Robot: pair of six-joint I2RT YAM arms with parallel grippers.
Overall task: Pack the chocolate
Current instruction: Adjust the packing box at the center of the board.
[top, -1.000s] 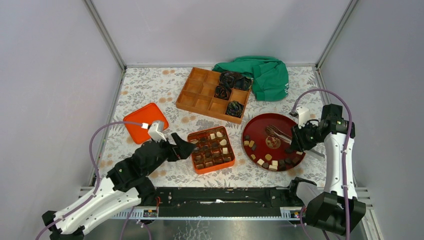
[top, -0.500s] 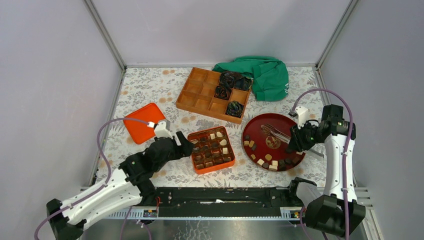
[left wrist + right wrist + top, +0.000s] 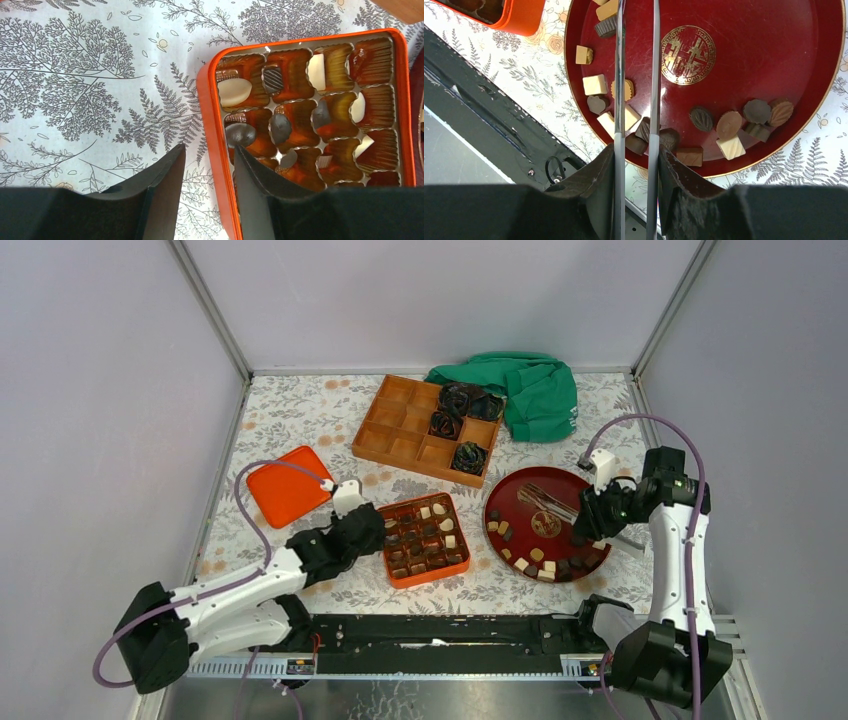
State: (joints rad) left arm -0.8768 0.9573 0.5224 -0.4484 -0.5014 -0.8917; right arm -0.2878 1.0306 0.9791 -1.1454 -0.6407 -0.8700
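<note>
Left gripper [image 3: 207, 147] straddles the left wall of the square orange partitioned box [image 3: 205, 105], fingers apart, one inside and one outside. Pinching there could drag or tip the box and spill the small brown and cream chocolate pieces [image 3: 235, 90] from its cells; several cells are empty. Rightward, the round red lacquered plate [image 3: 749, 60] carries more loose pieces. Above it, the right gripper [image 3: 636, 152] is clamped on thin metal tongs [image 3: 620, 100].
</note>
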